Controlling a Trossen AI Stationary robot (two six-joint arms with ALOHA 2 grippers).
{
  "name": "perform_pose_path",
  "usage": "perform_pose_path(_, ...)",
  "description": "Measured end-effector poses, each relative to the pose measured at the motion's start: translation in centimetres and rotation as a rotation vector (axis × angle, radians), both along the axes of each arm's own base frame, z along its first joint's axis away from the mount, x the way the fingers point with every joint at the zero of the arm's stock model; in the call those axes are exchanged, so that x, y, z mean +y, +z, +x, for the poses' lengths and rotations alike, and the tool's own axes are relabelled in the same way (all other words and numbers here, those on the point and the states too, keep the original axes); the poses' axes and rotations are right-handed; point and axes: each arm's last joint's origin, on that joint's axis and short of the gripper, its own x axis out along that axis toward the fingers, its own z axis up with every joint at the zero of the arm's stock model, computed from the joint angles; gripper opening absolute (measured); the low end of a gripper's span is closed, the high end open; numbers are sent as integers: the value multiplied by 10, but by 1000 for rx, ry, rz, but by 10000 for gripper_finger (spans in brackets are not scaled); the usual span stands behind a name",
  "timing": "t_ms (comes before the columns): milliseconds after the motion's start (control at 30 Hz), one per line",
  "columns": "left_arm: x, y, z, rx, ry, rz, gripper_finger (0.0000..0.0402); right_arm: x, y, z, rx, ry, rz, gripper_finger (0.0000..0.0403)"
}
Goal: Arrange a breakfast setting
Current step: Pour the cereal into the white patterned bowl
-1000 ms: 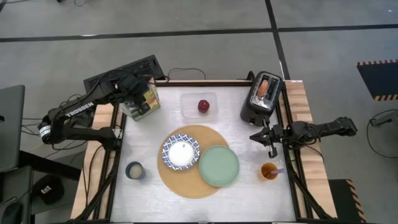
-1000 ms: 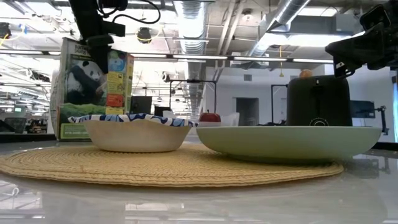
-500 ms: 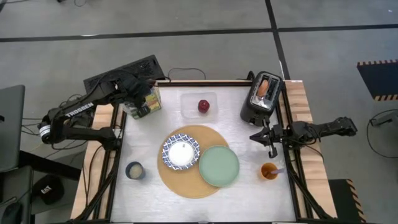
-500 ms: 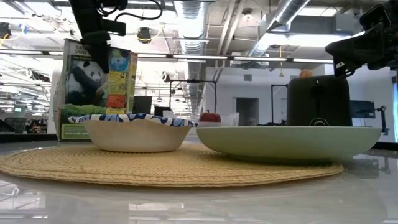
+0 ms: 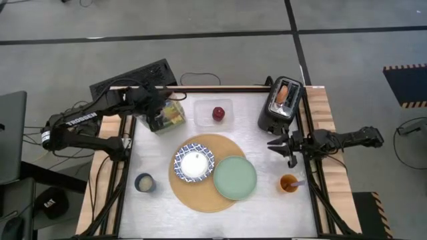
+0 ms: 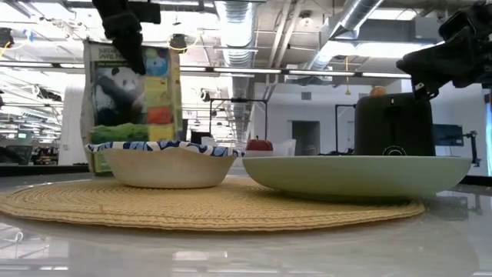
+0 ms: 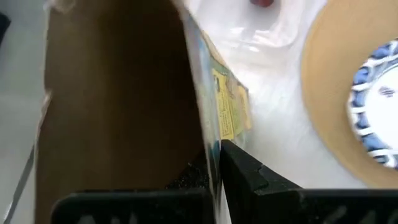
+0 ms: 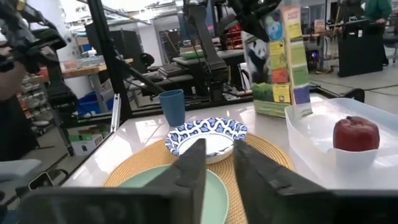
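Tabletop's far-left corner: left tool [image 5: 155, 107] clamped on panda cereal box [image 5: 165, 115], arm stretched in; right tool [image 5: 285, 148] fingers apart.

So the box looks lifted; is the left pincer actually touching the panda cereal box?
Touching: left wrist view shows the left pincer clamping the panda cereal box wall.

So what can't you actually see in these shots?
- Spoon: only its handle shows above the orange cup.
- Cereal box base: low view, hidden behind the bowl.
- Toast: only its top shows above the toaster.
- Orange cup contents: high view, too small.
- Left gripper on the box: left wrist view, blurred.
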Motion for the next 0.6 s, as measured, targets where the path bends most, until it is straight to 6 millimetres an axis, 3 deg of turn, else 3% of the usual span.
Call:
perform_pose_path(200,-1,-1,0,-16,2,-38,0,0,0,0,0,-6,0,209)
perform_pose_path(333,-1,-6,4,-66,16,-96,8,0,0,0,0,-6,2,246)
perform_pose_path(600,0,-3,5,-73,23,-101,119,0,0,0,0,-6,1,256)
